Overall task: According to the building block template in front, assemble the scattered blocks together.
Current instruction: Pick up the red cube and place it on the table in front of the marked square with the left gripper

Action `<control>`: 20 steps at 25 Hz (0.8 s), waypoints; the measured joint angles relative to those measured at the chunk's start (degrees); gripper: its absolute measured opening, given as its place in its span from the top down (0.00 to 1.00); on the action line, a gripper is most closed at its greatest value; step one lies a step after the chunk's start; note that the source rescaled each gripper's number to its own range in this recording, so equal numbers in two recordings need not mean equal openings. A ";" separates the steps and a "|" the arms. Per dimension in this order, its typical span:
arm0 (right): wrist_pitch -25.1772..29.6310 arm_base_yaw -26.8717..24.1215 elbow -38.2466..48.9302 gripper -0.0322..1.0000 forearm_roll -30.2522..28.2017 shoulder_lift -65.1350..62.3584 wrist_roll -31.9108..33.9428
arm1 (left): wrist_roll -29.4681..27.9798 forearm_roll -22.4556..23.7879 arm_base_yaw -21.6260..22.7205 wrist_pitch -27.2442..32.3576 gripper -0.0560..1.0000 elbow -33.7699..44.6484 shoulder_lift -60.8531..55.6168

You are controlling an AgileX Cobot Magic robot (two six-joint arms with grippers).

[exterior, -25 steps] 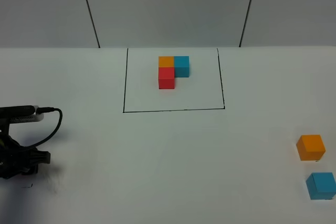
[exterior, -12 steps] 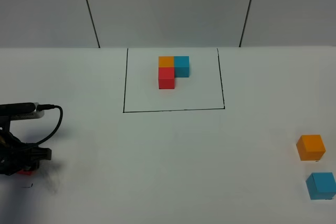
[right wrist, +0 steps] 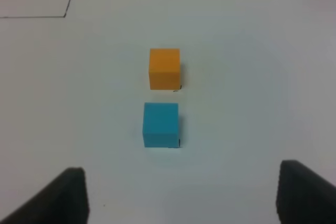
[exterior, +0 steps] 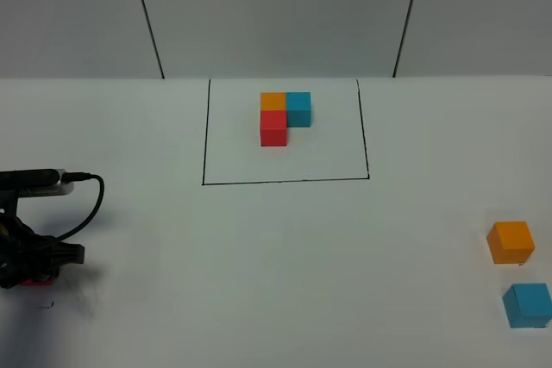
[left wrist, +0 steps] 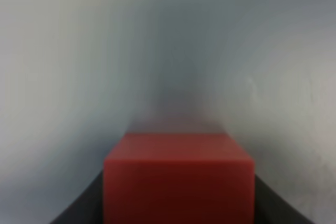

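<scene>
Cube point(left wrist: 178, 182), red, square-on between left jaws

template point(exterior: 285, 131) far centre, two blocks point(exterior: 511, 242) near right

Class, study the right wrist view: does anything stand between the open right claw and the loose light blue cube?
Nothing visible does. Only bare table lies between the right claw and the light blue cube. The orange cube sits beyond it, apart, not in the path.

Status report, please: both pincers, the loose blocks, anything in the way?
Left pincer shut on red block. Right pincer open, empty; orange block and blue block loose. No obstacle seen toward template.
</scene>
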 joint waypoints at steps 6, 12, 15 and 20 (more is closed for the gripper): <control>0.00 0.00 0.00 0.46 0.00 0.00 0.00 | 0.52 0.19 0.00 -0.64 0.95 0.00 0.00; 0.00 0.00 0.00 0.46 0.00 0.00 0.00 | 4.16 0.19 0.00 1.57 0.95 -0.08 -0.20; 0.00 0.00 0.00 0.46 0.00 0.00 0.00 | 5.07 -0.69 0.00 4.86 0.95 -0.25 -1.45; 0.00 0.00 0.00 0.46 0.00 0.00 0.00 | 7.74 -1.22 -2.21 16.01 0.95 -6.13 -6.54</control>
